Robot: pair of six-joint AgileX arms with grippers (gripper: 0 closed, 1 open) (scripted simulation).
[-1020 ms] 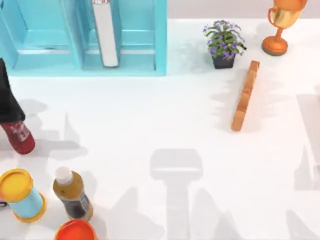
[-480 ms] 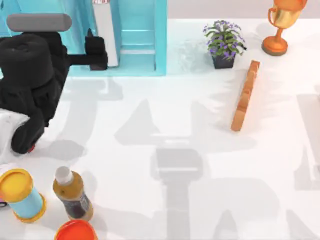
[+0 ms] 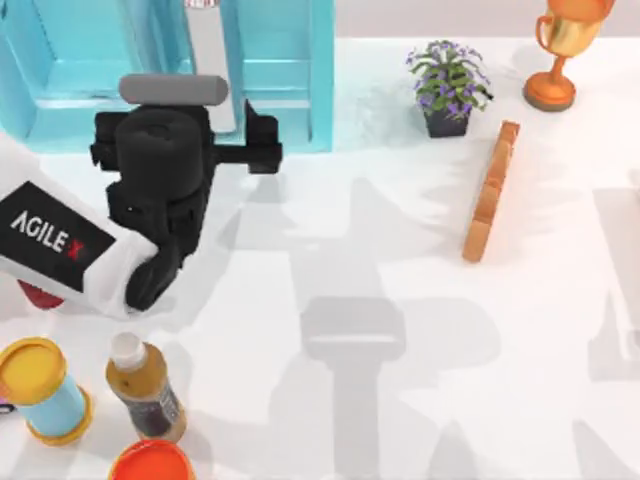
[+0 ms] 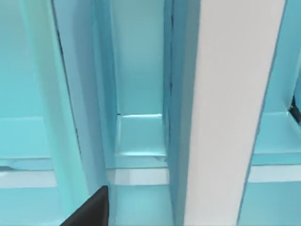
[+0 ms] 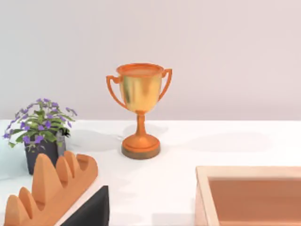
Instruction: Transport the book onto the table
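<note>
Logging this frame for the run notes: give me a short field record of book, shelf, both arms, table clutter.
book: upright in the shelf, white page edge facing out
shelf: turquoise, at the table's far left
left gripper: at the shelf front, beside the book, not on it
right arm: parked
clutter: plant, trophy, wooden bar, bottles near left
</note>
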